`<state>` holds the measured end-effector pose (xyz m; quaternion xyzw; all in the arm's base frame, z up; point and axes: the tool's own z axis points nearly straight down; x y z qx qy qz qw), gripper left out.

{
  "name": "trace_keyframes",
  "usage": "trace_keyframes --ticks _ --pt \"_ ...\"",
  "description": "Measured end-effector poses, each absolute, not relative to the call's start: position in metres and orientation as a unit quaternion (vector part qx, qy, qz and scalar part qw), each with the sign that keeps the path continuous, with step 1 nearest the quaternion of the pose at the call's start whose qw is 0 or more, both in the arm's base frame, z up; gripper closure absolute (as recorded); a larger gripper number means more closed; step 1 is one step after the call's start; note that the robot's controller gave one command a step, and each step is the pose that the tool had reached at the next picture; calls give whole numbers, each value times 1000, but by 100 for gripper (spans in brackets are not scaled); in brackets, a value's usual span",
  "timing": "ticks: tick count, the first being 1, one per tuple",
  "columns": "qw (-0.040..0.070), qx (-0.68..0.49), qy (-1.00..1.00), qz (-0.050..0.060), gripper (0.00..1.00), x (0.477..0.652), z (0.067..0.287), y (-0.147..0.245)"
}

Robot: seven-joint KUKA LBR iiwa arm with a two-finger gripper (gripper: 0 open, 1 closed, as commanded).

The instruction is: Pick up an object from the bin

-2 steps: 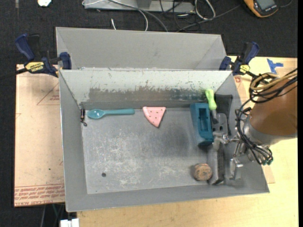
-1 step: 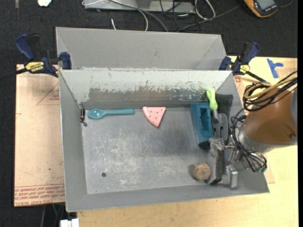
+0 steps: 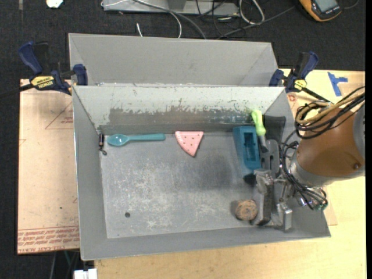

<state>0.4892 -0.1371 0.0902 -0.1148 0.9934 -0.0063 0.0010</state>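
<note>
Bin (image 3: 174,196) corner: tool (image 3: 275,217) just beside indistinct brown lump (image 3: 246,210).

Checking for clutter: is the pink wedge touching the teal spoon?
No, a clear gap separates the pink wedge and the teal spoon.

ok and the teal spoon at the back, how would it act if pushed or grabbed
The teal spoon looks like thin plastic, so probably light and fairly stiff. Long and narrow, it would likely pivot if pushed at one end. Lying flat, it may slip from a pinch.

Spoon (image 3: 135,138) left of wedge (image 3: 190,142); lump (image 3: 246,209) rightward, beside pincer (image 3: 274,220).
</note>
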Motion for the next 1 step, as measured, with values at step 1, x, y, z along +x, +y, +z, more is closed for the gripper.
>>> trace_keyframes --ticks 1 --pt "14 -208 978 -4 0 493 86 -130"
